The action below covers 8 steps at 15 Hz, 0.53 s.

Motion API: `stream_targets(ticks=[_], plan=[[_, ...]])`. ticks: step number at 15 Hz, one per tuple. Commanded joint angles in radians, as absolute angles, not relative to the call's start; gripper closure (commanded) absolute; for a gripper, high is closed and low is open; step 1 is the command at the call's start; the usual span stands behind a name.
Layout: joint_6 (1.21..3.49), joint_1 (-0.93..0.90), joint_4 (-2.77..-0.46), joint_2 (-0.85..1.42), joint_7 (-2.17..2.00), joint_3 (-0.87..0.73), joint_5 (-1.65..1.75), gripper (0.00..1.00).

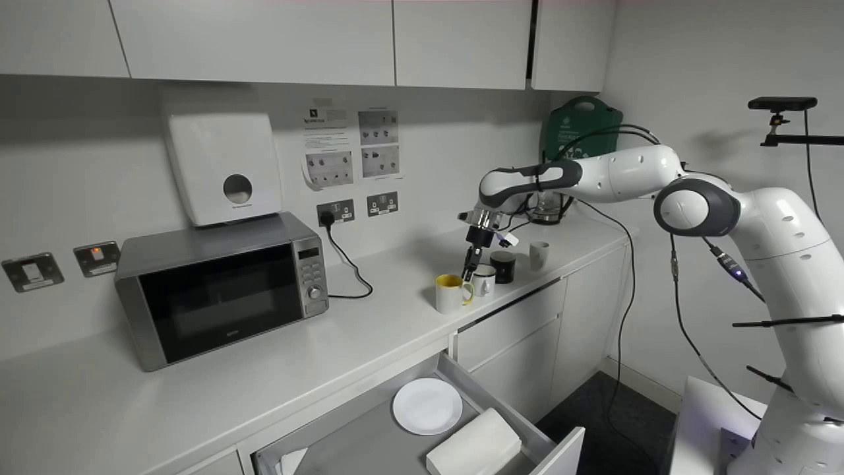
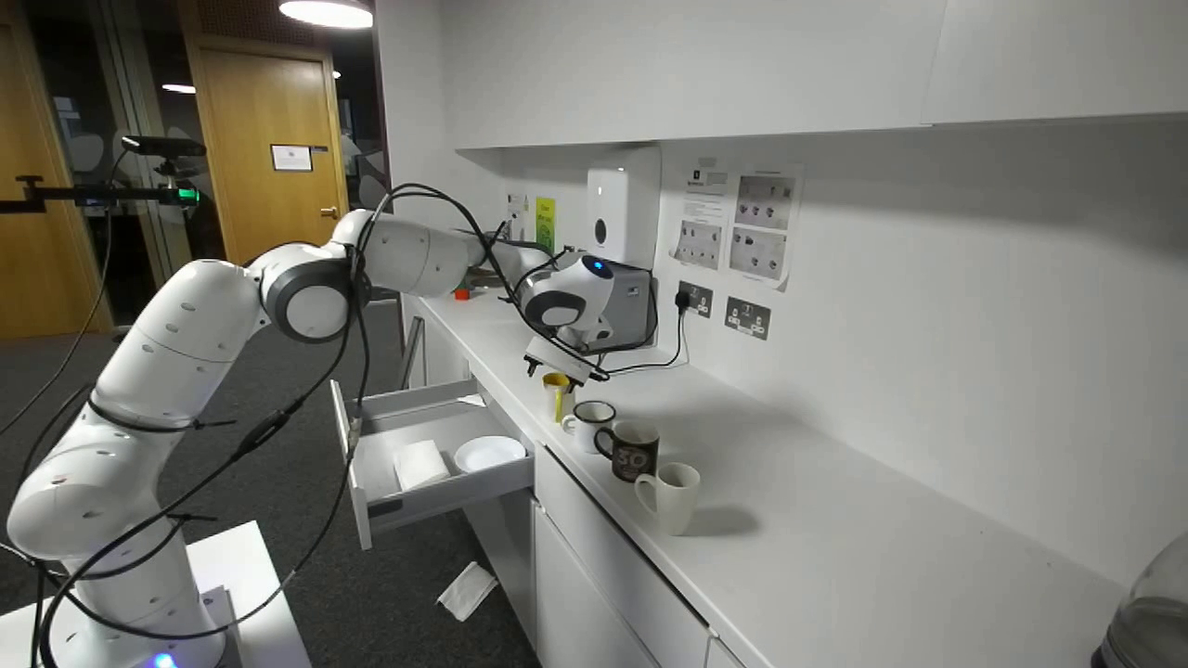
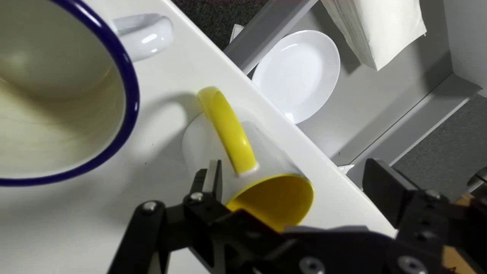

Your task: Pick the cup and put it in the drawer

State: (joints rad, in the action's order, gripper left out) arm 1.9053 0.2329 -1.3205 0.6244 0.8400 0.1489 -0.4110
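White drawer seen pulled out below the front edge of the surface; that much of the task is counted as ready; a plate is held near its back corner, a stack of paper towels towards the front corner of the same side.

Yellow-lined cup seen upright on the surface, near the front edge and close to the drawer's back corner; not lifted, not in the drawer; handle turned towards the blue-rimmed mug nearby.

Black gripper pointed down at the cup; fingers spread wide, nothing gripped; in the wrist view the cup's mouth is framed between them, off-centre, one finger over the cup's side, the other well beside it, in line with the front edge of the surface; contact cannot be told.

Task judged to be at the approach, grasp not yet made; left to be done: fingers closed on the cup, cup raised, carried past the front edge, lowered into the drawer, set down and released; plate and paper towels will probably have to be avoided, so a place towards the drawer's opposite side may be preferred.
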Motion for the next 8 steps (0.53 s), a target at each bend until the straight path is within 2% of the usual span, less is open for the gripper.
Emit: stream_targets(ticks=[1, 8], plan=[[1.966, 0.215, -1.315, 0.616, 0.901, 0.130, -0.366, 0.00], [2.057, 0.229, -1.371, 0.581, 1.020, 0.119, -0.302, 0.00]])
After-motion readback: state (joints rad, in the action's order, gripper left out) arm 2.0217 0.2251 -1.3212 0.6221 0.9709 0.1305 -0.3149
